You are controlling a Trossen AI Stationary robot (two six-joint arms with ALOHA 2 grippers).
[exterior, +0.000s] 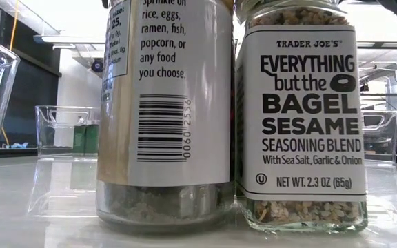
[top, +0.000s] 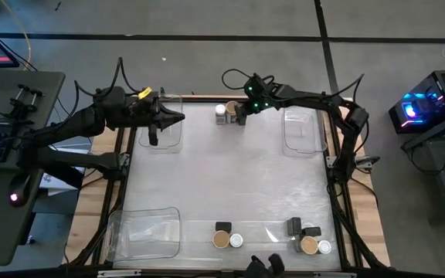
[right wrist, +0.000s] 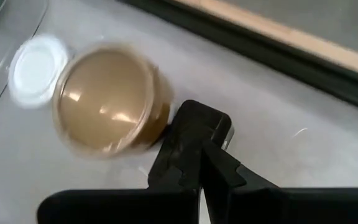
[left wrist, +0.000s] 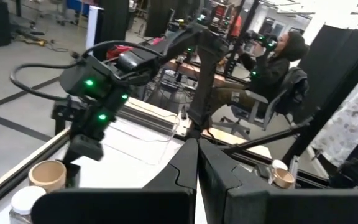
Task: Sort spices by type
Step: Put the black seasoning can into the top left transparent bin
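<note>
High view: the right gripper (top: 240, 113), fingers clenched empty, is positioned at upper centre beside a tan-topped jar (top: 231, 109) and white-topped jar (top: 221, 112). The left gripper (top: 178, 117), fingers clenched, is held over a clear bin (top: 165, 139) at upper left. Right wrist view: the tan-topped jar (right wrist: 107, 99) is seen at left, beside a black-capped jar.

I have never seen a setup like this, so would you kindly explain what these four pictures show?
Two dark robot arms work at a white table. One picture looks straight down, one looks level across the tabletop, and two come from cameras on the arms' wrists. The right gripper, fingers shut, is beside a tan-topped jar and a white-topped jar at the far edge. The left gripper, also shut, hangs over a clear bin. Neither holds anything. More spice jars stand along the near edge; two fill the level view. A person sits beyond the table.
</note>
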